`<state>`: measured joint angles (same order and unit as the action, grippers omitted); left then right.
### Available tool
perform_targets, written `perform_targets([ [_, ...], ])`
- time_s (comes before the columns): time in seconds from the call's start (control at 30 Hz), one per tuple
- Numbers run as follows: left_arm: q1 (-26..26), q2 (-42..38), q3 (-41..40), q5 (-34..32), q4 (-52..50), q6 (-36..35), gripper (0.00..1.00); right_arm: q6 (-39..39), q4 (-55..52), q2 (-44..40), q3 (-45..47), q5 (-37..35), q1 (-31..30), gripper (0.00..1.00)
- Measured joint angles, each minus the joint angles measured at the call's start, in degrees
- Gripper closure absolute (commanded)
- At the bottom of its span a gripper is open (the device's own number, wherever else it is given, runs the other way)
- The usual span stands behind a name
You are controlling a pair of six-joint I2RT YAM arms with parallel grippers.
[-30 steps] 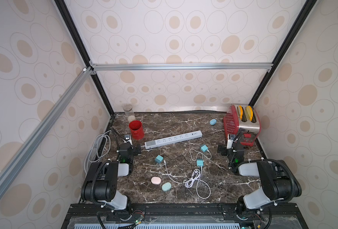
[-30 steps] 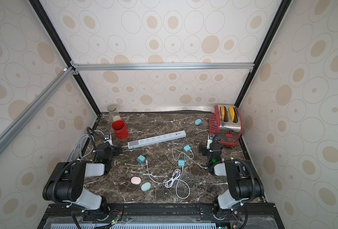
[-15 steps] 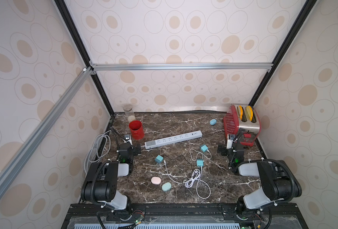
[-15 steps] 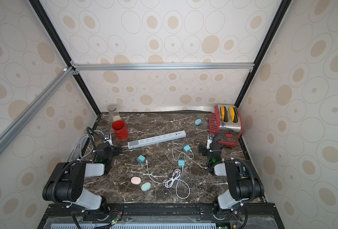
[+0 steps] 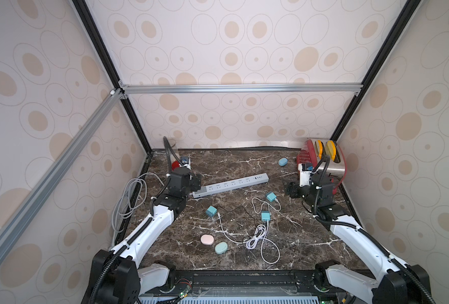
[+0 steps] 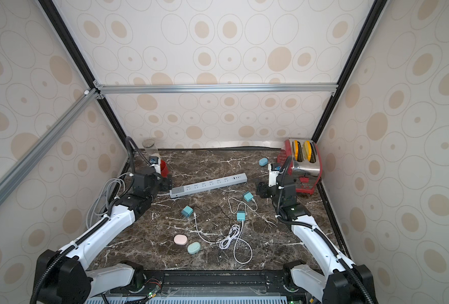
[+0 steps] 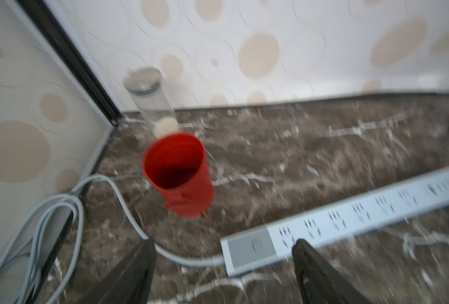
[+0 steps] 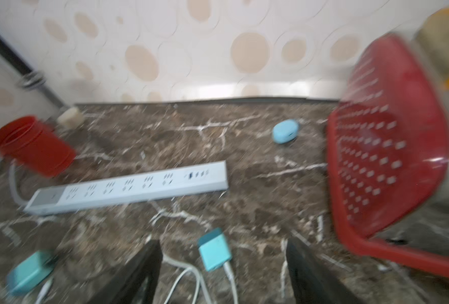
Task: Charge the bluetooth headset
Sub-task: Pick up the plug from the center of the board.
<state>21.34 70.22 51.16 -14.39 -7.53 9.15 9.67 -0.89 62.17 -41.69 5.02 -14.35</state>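
Bluetooth headset cases lay on the marble table [image 5: 310,237]: pink case [image 5: 207,239] and mint case [image 5: 221,248] just beside each other, well apart from the power strip [image 5: 231,185] on its robot side; blue case [image 5: 282,162] behind the strip's far end, near the toaster [image 5: 331,160]. Three teal chargers [image 5: 211,211] with white cables [image 5: 256,237] sat between the strip and the pink case. The left gripper [image 7: 223,241] was at the strip's switch end, jaws spread wide, empty. The right gripper [image 8: 223,240] was off the strip's other end, over one charger, jaws wide apart, holding nothing.
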Motion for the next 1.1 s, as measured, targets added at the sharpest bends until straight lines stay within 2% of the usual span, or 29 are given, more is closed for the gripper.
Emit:
perform_targets([
  [0.1,7.06,3.98,5.64,-0.13,-12.94,-0.17,0.14,0.37,-9.03,1.81,-2.64,6.69,-2.08,0.23],
  [0.17,9.68,6.45,8.09,0.31,-19.76,-0.26,0.14,0.37,-13.81,2.84,-4.07,10.27,-3.06,0.23],
  [0.3,11.26,10.45,10.23,1.88,-30.53,-0.17,0.12,0.37,-20.28,3.67,-5.84,15.37,-3.98,0.21],
  [0.4,11.3,12.85,10.32,2.84,-34.53,-0.04,0.12,0.42,-22.23,3.72,-5.95,17.11,-3.98,0.2],
  [0.57,11.28,18.91,13.0,6.54,-37.48,0.04,0.13,0.39,-23.76,4.42,-5.95,18.45,-3.98,0.22],
  [0.8,10.69,24.63,14.56,11.23,-37.11,-0.33,0.21,0.42,-24.48,5.11,-5.95,19.61,-3.98,0.23],
  [1.1,9.11,30.16,16.55,12.7,-36.09,-1.01,0.27,0.66,-24.44,5.55,-5.95,20.52,-3.98,0.26],
])
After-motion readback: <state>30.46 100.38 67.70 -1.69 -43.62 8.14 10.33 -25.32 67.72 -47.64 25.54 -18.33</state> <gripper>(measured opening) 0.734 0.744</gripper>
